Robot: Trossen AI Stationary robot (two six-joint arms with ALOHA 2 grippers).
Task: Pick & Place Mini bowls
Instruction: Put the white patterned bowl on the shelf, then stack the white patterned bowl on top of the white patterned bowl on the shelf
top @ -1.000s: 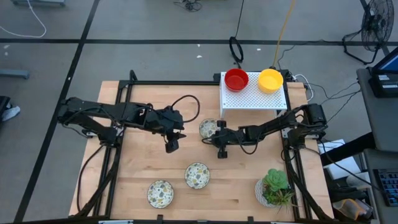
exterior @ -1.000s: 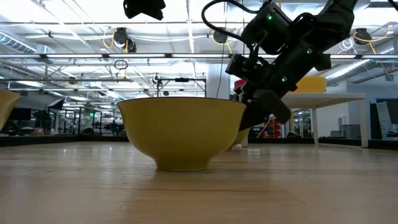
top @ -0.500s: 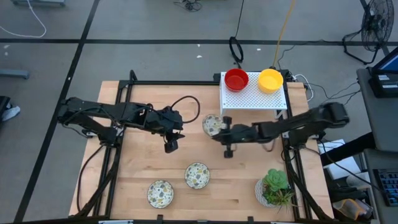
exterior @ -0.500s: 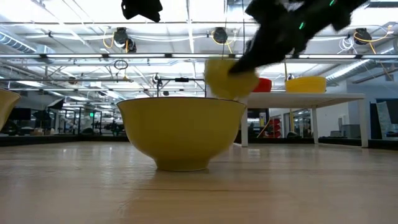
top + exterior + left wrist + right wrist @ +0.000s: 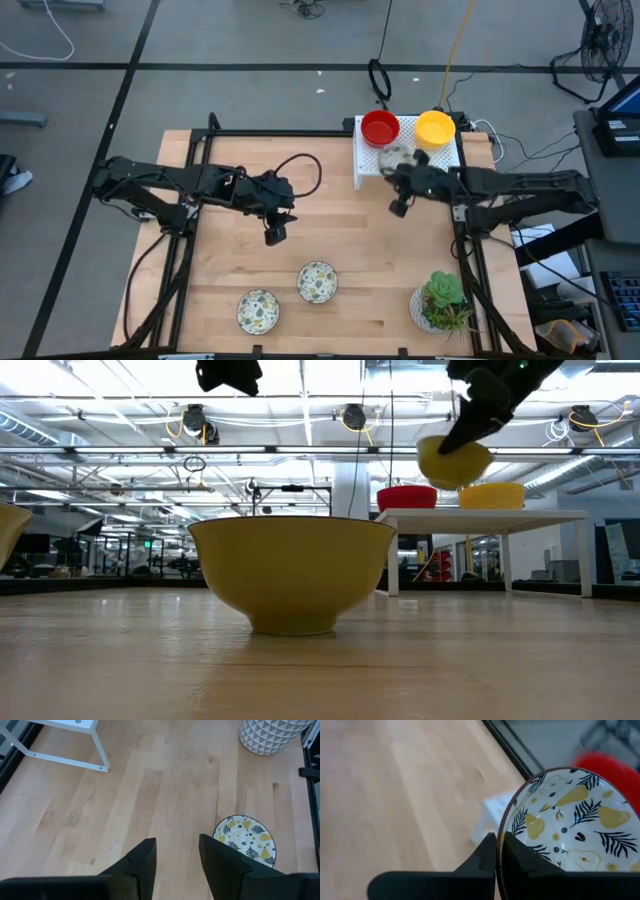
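My right gripper point(image 5: 400, 180) is shut on a whitish mini bowl with a pear and leaf pattern point(image 5: 393, 158), holding it in the air over the near left part of the white rack point(image 5: 440, 160). In the low view this bowl point(image 5: 455, 460) shows a yellow outside. A red bowl point(image 5: 380, 127) and a yellow bowl point(image 5: 435, 128) stand on the rack's far side. Two more patterned bowls point(image 5: 317, 282) point(image 5: 258, 311) rest on their bases near the table's near edge. My left gripper point(image 5: 273, 232) hangs open above mid-table; its view shows one patterned bowl point(image 5: 245, 839). My right gripper pinches the patterned bowl's rim point(image 5: 502, 832), one finger inside the bowl and one outside. The bowl is lifted clear, higher than the rack top point(image 5: 480, 513), and slightly tilted in the low view.
A white pot with a green plant point(image 5: 443, 303) stands at the table's near right corner. The rack stands on thin legs point(image 5: 100, 752) at the far right. Bare wood lies between the arms at mid-table point(image 5: 340, 230). Black frame rails run along the table's left and right sides.
My right gripper has lifted the patterned bowl off the table near the rack's left leg. It carried the bowl up and toward the far right, and now holds it over the rack. The right arm has stretched out toward the right. My left arm has kept still.
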